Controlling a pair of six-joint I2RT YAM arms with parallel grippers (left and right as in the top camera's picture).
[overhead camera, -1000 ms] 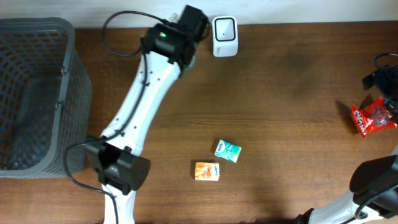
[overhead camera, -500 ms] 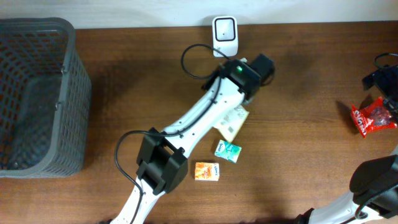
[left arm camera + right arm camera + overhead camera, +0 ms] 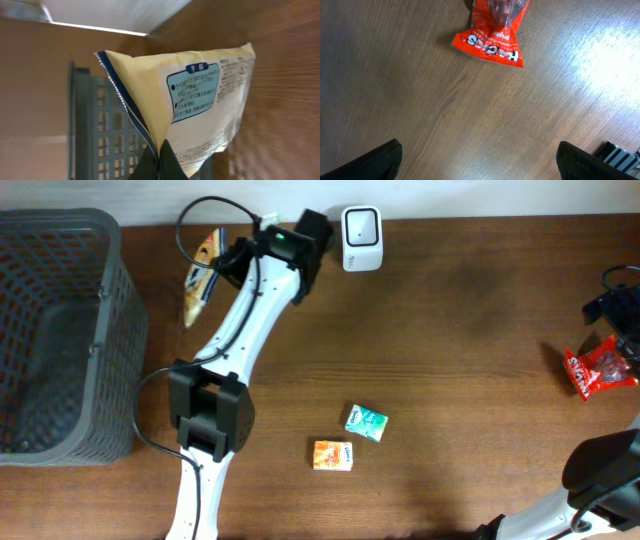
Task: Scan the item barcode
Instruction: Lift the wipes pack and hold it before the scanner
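Note:
A pale yellow snack bag (image 3: 198, 282) with a blue label hangs above the table's back left, between the basket and the white scanner (image 3: 361, 225). My left gripper (image 3: 222, 264) is shut on the bag's edge. In the left wrist view the bag (image 3: 200, 95) fills the frame above the closed fingers (image 3: 167, 162). My right gripper (image 3: 480, 162) stands wide open over bare wood, with a red snack bag (image 3: 492, 30) just ahead of it. That red bag (image 3: 598, 370) lies at the table's right edge.
A grey mesh basket (image 3: 118, 330) stands at the far left, and shows behind the held bag as the basket (image 3: 100, 130). A green box (image 3: 366, 422) and an orange box (image 3: 333, 455) lie near the table's middle front.
Half a second ago the left arm held the bag over the table's middle; it has swung back left, carrying the bag up beside the basket. The right arm has not moved.

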